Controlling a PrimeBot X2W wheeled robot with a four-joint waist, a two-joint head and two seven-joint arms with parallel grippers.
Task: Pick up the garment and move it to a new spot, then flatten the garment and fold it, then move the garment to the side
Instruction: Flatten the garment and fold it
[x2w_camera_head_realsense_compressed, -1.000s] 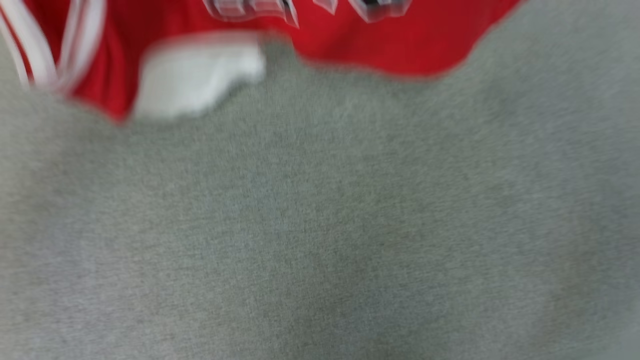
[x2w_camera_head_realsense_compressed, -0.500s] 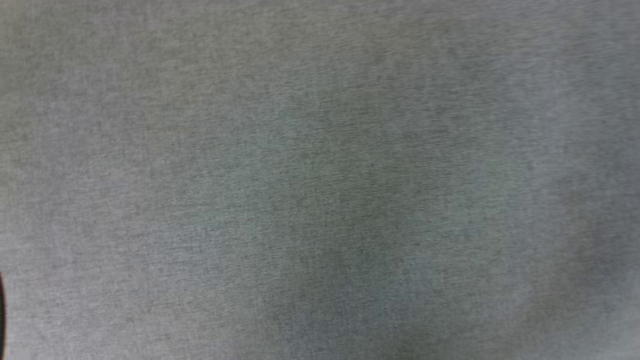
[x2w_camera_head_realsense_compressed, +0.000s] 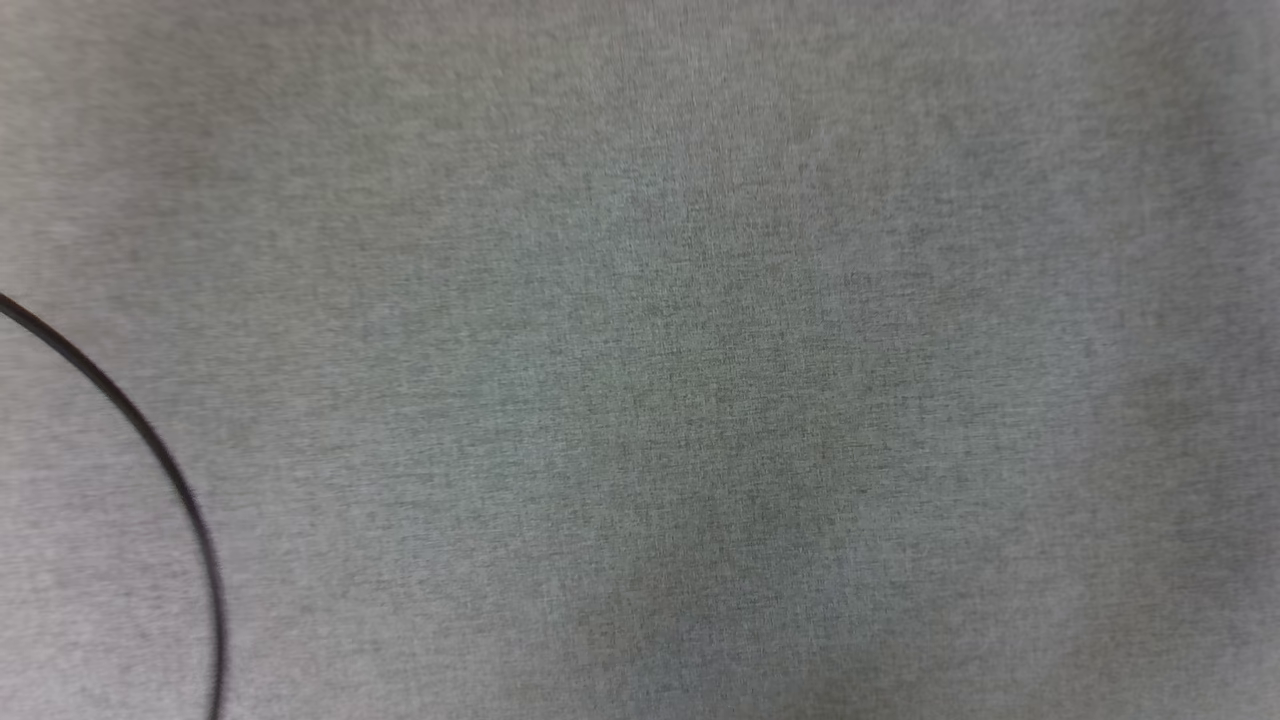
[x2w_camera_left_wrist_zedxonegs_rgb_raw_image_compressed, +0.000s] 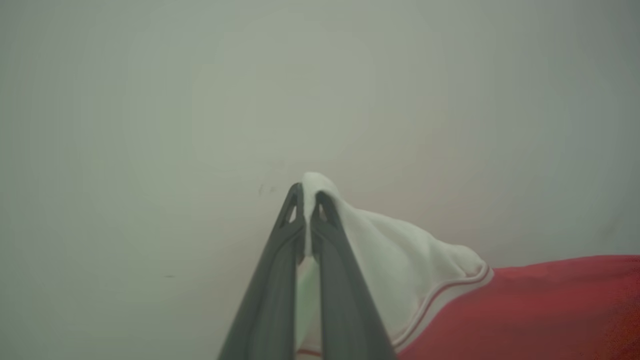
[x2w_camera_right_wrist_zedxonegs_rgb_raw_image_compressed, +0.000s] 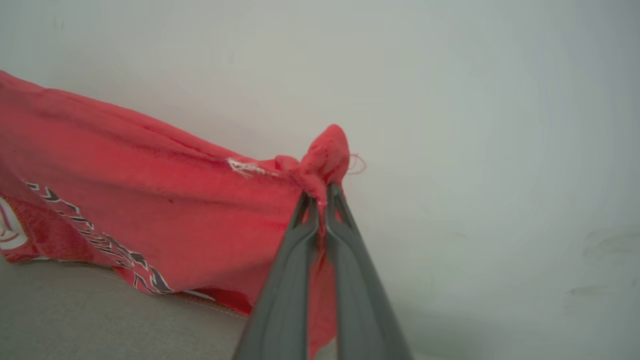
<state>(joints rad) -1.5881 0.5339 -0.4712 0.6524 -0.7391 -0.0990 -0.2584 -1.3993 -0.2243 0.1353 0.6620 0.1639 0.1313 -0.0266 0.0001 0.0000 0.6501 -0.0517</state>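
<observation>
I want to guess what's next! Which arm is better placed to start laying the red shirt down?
Probably the right. The right gripper pinches a red corner of the thin red-and-white jersey shirt, whose lettered edge hangs close to the grey fabric surface. The left gripper holds the white sleeve.

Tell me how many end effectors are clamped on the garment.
2. The left end effector pinches a white sleeve of the garment; the right end effector pinches its bunched red corner.
</observation>
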